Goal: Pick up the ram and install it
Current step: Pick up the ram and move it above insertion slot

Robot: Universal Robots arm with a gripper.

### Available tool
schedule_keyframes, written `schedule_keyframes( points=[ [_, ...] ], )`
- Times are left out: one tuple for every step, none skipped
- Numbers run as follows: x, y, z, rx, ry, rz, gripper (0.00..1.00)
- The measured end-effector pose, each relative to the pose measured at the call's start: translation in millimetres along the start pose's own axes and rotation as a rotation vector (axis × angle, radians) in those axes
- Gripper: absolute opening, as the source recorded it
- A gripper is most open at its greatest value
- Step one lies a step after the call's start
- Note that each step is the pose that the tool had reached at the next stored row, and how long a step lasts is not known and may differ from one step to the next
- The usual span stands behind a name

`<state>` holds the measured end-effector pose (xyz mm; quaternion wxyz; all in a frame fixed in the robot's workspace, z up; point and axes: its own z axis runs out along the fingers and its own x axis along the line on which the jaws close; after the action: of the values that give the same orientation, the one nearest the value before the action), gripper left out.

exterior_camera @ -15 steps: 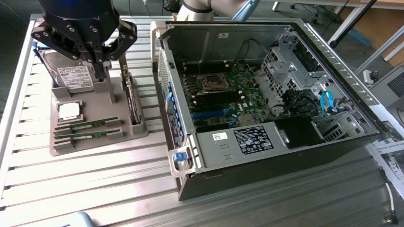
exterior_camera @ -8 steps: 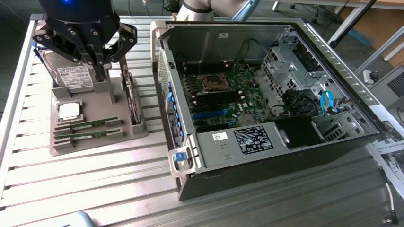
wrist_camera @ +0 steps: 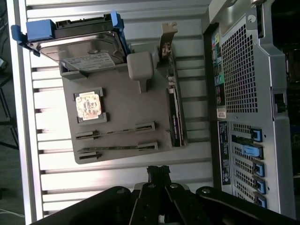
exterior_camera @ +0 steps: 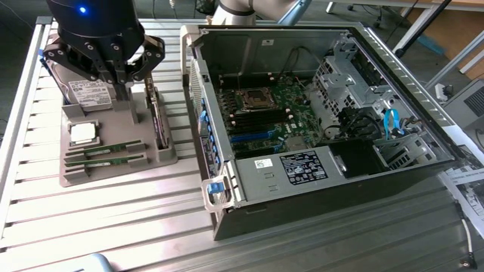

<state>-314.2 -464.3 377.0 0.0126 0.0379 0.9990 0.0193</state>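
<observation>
Two ram sticks, thin and green, lie on edge in the slots of a grey holder tray [exterior_camera: 113, 175]. One ram stick [exterior_camera: 106, 150] [wrist_camera: 115, 131] sits just behind the other [exterior_camera: 106, 162] [wrist_camera: 117, 147]. My black gripper [exterior_camera: 121, 78] [wrist_camera: 158, 170] hangs above the tray's back part, over the hard drive end, well apart from the sticks. Its fingers are shut together with nothing between them. The open computer case [exterior_camera: 219, 187] lies to the exterior view's right, and its motherboard [exterior_camera: 264, 116] with long memory slots faces up.
The tray also carries a hard drive [wrist_camera: 77, 47] in a blue frame, a square silver processor [exterior_camera: 81, 133] [wrist_camera: 89, 104] and an upright card with a metal bracket [exterior_camera: 156, 122] [wrist_camera: 173, 110]. The case's rear panel [wrist_camera: 248, 93] stands close beside the tray. Everything rests on a slatted metal table [exterior_camera: 113, 226].
</observation>
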Motion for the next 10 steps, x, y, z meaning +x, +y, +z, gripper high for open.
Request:
schedule_keyframes(
  points=[
    [0.0, -0.1, 0.9, 0.0001, 0.0, 0.0, 0.11],
    [0.1, -0.1, 1.8, 0.0001, 0.0001, 0.0, 0.11],
    [0.1, -0.1, 2.7, 0.0001, 0.0, 0.0, 0.11],
    [0.1, -0.2, 3.5, 0.0001, 0.0, 0.0, 0.11],
    [0.1, -0.2, 4.3, 0.0001, 0.0, 0.0, 0.11],
    [0.1, -0.2, 4.9, 0.0001, 0.0001, 0.0, 0.11],
    [0.1, -0.2, 5.6, 0.0001, 0.0, 0.0, 0.11],
    [0.2, -0.3, 6.3, 0.0, 0.0, 0.0, 0.11],
    [0.2, -0.3, 7.1, 0.0001, 0.0001, 0.0, 0.11],
    [0.2, -0.3, 7.9, 0.0001, 0.0001, 0.0, 0.11]
  ],
)
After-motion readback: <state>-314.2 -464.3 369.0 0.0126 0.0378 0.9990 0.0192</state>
